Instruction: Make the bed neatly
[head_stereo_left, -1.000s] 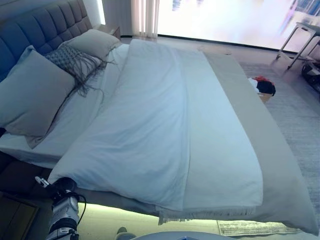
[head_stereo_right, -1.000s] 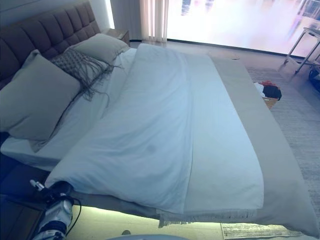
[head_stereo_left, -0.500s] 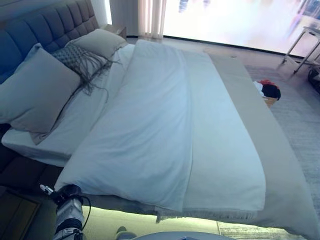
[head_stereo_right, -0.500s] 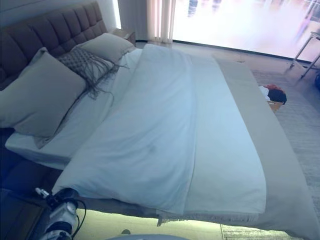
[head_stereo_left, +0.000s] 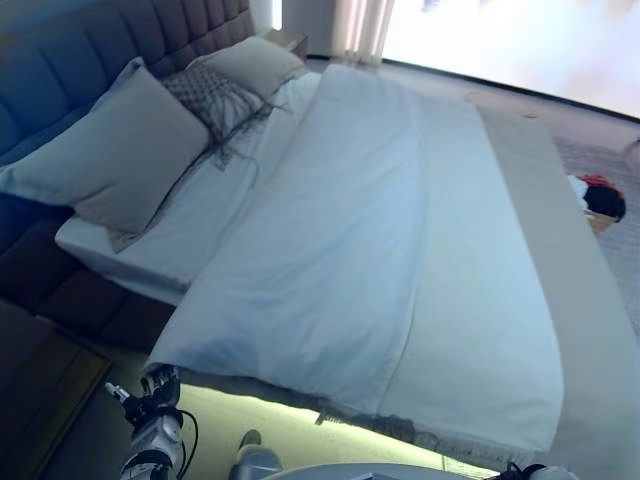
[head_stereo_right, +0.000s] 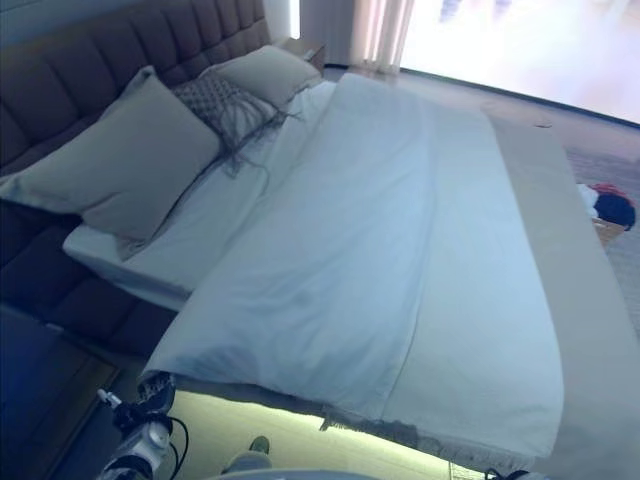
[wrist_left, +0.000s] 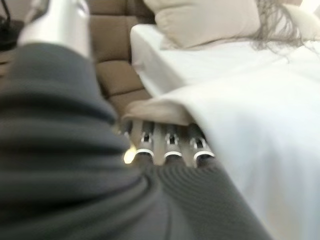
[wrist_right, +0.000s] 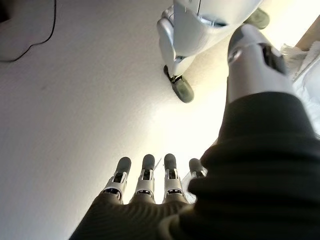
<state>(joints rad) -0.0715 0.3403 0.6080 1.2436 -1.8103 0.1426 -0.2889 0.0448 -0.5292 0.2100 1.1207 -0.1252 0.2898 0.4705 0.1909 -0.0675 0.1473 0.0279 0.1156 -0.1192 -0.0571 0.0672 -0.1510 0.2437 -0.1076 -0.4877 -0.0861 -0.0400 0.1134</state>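
Note:
A white duvet (head_stereo_left: 370, 230) covers most of the bed, with its near left corner (head_stereo_left: 170, 355) hanging over the edge. A grey throw (head_stereo_left: 590, 250) lies along the duvet's right side. Two large pillows (head_stereo_left: 125, 150) and a fringed cushion (head_stereo_left: 215, 100) lean on the tufted headboard (head_stereo_left: 80, 60). My left hand (head_stereo_left: 158, 386) is just under the duvet's near corner. In the left wrist view its fingers (wrist_left: 170, 145) are straight, with their tips tucked under the cloth edge (wrist_left: 155, 110) and the thumb apart. My right hand (wrist_right: 150, 185) is open and empty, hanging over the floor.
A basket of clothes (head_stereo_left: 600, 200) stands on the rug at the right of the bed. A dark bedside cabinet (head_stereo_left: 40, 390) stands at the lower left. A bright window runs along the far wall.
The camera has turned, so the bed now sits further right in the picture. My left hand stays at the duvet's near left corner. The bedding looks the same.

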